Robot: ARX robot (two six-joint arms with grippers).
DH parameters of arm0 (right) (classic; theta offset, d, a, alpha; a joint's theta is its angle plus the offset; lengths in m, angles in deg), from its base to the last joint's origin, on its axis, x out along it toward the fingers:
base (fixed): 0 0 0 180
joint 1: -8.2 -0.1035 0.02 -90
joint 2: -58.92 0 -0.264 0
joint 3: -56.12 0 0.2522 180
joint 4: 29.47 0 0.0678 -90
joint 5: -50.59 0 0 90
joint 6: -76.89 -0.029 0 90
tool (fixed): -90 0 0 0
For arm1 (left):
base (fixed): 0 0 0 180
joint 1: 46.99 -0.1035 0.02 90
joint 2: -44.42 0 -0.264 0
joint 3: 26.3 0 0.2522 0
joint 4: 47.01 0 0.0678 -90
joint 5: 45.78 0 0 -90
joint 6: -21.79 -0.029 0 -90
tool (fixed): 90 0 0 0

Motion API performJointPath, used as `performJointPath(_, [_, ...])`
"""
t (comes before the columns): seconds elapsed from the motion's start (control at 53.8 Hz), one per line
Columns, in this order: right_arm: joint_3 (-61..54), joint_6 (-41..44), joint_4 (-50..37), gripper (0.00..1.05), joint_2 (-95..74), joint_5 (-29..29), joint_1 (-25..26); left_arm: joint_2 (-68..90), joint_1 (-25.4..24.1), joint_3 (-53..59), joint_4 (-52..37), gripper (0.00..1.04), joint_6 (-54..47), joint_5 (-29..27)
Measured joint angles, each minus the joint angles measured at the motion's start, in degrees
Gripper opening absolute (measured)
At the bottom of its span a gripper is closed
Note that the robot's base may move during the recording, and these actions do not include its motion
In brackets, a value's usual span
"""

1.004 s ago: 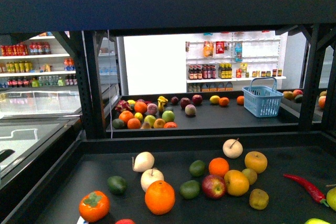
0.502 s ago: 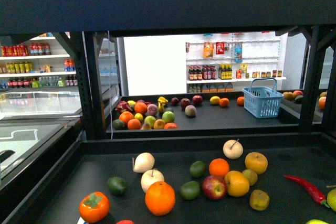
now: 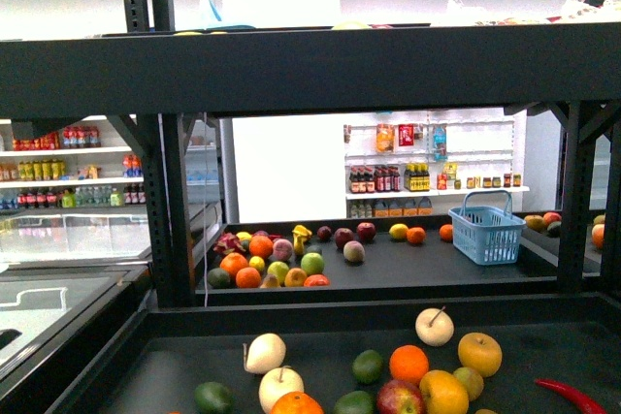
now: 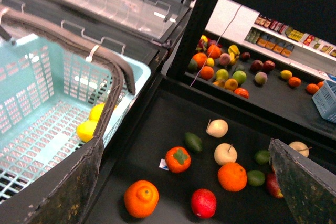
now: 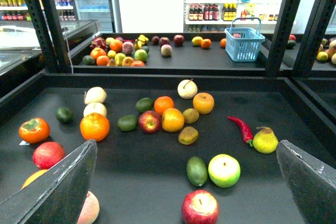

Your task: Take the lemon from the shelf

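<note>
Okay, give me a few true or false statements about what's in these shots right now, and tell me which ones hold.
1. Both grippers are open and hold nothing. True.
2. The teal basket is empty. False: two yellow fruits lie in it.
3. A red chili lies on the tray beside a yellow pear. True.
4. The blue basket sits on the near tray. False: it is on the far tray.

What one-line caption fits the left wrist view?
Open left gripper above fruit tray, yellow fruit in basket.
</note>
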Motion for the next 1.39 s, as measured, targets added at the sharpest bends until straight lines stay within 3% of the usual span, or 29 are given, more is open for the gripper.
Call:
performJointPath(0.149, [0.00,0.02,0.00,1.02,0.00,-0.02,0.00,-16.24,14.49,10.01,1.46,0.69,-10.08,-7.82])
performJointPath(0.539, [0.00,0.00,0.00,1.02,0.00,-0.02,0.00,-33.07,16.06,35.26,-6.16,0.02,-13.09,-9.25])
performJointPath(1.395, [0.00,0.02,0.00,1.02,0.00,0.00,0.00,-41.27,16.09,44.98,-8.63,0.03,-13.38,-9.33])
